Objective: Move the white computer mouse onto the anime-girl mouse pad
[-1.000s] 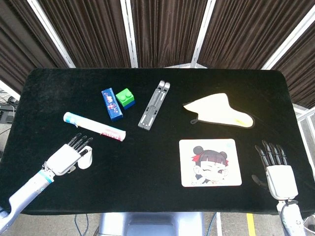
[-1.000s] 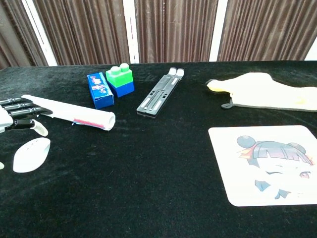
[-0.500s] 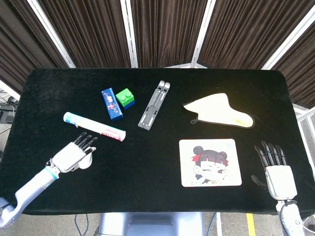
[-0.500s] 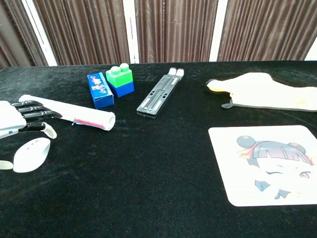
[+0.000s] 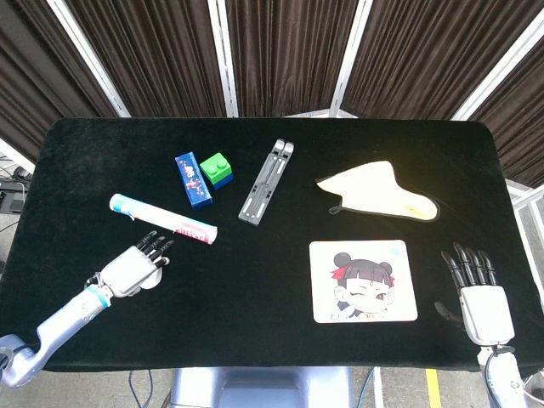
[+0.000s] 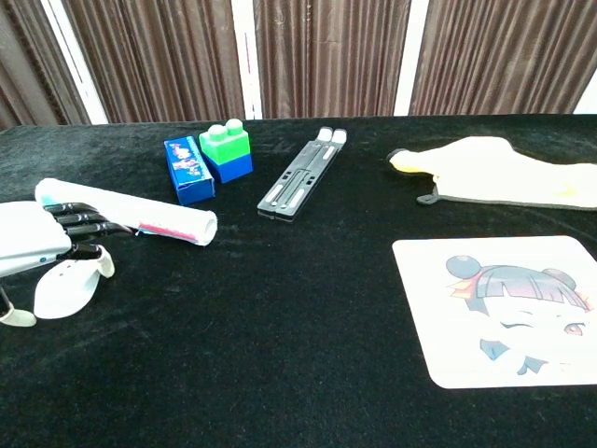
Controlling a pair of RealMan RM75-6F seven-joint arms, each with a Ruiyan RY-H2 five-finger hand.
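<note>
White plastic marks the item under inspection: the white computer mouse (image 6: 63,287) lies on the black table (image 5: 272,293), well to the left of the anime-girl mouse pad (image 5: 364,281), and not yet on it. The left hand (image 6: 42,245) sits over the mouse, dark fingers extended above its top; whether it actually grips the mouse cannot be told. The right hand (image 5: 478,291) hovers just right of the pad, fingers apart, holding nothing.

Assessment: the task is at the pick-up stage. Securing the mouse, carrying it rightward to the pad and setting it down all remain.

Beyond the mouse lies a white tube (image 5: 161,218). Further back, left of the pad, are a blue box (image 5: 193,179), a green and blue brick (image 5: 217,169) and a grey folding stand (image 5: 266,181); a pale yellow mitt (image 5: 381,191) lies just behind the pad.

The chest view shows the mouse beneath the left hand; the head view shows only part of it. Only the head view shows the right hand.
</note>
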